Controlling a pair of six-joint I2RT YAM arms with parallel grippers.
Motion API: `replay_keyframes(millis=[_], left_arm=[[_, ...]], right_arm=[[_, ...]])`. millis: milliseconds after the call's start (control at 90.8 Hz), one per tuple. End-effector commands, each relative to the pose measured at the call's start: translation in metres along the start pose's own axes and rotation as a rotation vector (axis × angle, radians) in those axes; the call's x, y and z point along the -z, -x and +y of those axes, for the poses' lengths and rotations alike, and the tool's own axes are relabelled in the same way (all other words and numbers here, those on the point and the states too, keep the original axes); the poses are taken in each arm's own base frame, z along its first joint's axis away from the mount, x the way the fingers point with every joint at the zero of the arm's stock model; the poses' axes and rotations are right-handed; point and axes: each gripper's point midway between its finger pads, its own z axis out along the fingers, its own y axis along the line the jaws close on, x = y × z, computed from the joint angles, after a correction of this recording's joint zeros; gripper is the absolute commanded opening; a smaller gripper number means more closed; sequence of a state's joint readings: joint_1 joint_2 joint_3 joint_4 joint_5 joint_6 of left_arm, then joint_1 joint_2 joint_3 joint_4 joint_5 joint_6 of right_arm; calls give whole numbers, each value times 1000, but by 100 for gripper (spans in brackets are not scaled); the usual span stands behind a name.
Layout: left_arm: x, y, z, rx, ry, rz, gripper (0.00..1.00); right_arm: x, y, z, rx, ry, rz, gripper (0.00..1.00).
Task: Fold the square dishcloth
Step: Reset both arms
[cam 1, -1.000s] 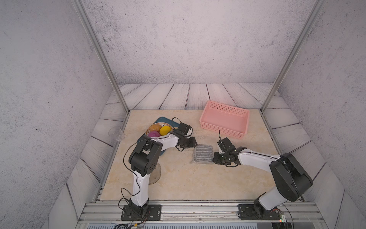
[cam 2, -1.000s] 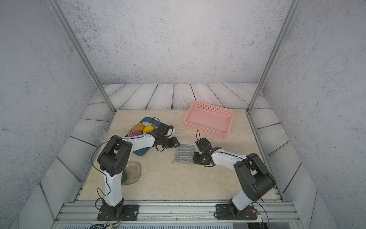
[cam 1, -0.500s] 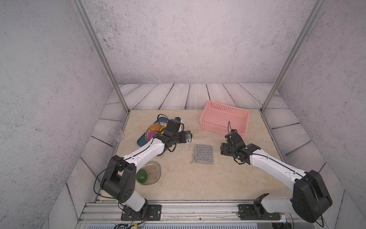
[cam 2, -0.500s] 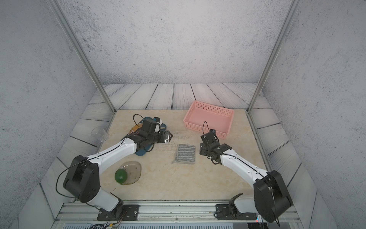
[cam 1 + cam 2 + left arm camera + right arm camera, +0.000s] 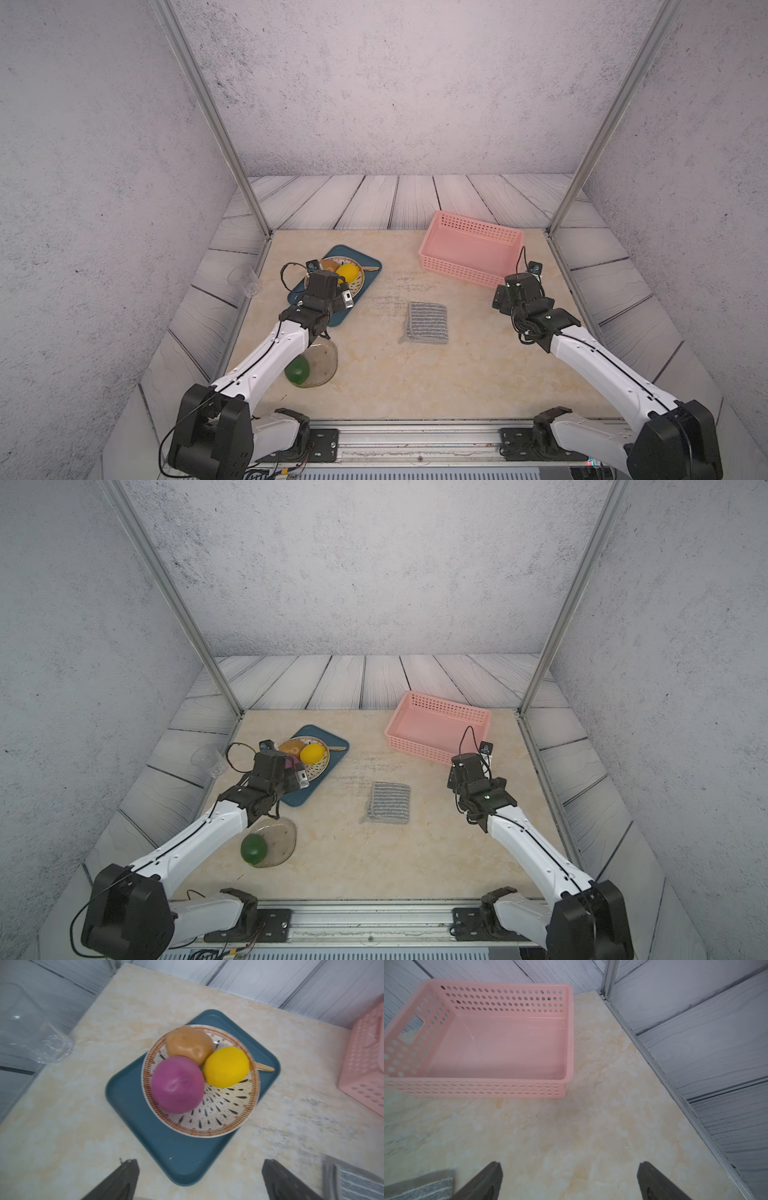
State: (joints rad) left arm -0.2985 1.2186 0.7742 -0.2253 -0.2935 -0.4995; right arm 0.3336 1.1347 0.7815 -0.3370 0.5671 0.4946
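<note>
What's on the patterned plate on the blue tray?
A brown potato, a purple onion and a yellow lemon. A gold handle pokes out beyond the lemon; its other end is covered.

In the left wrist view the square dishcloth point(image 5: 359, 1186) is cut off by the picture's edge to the right of the blue tray point(image 5: 187, 1157). On that tray a gold utensil point(image 5: 265, 1068) is mostly hidden under the plate point(image 5: 228, 1113), and near it a green fruit point(image 5: 298, 371) is partly covered by the left arm point(image 5: 270, 359) in a top view.
</note>
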Motion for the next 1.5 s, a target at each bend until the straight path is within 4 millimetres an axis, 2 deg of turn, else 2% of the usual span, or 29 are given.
replay_keyframes(millis=[0,88,253,374,539,793,1057,1233,1486], left_arm=[[-3,7,35,29,97,-49,100],[-8,8,56,67,133,-71,100],[-19,11,83,121,145,-107,100],[-26,17,91,158,101,-114,100],[-25,27,101,102,120,-151,100],[-33,34,92,8,42,-235,100],[-51,28,77,-64,-45,-215,100],[-57,26,71,-103,-80,-216,100],[-57,23,68,-139,-99,-249,100]], right_arm=[[-6,15,-17,-10,-62,-93,99],[-15,16,-27,-19,-92,-112,99],[-34,14,-40,-36,-92,-134,99],[-45,13,-47,-37,-80,-189,99],[-59,2,-56,-36,-53,-240,99],[-82,-9,-67,-46,-56,-230,99],[-81,-6,-54,-29,73,-271,99],[-77,-8,-45,-10,137,-286,99],[-69,-13,-52,-14,119,-289,99]])
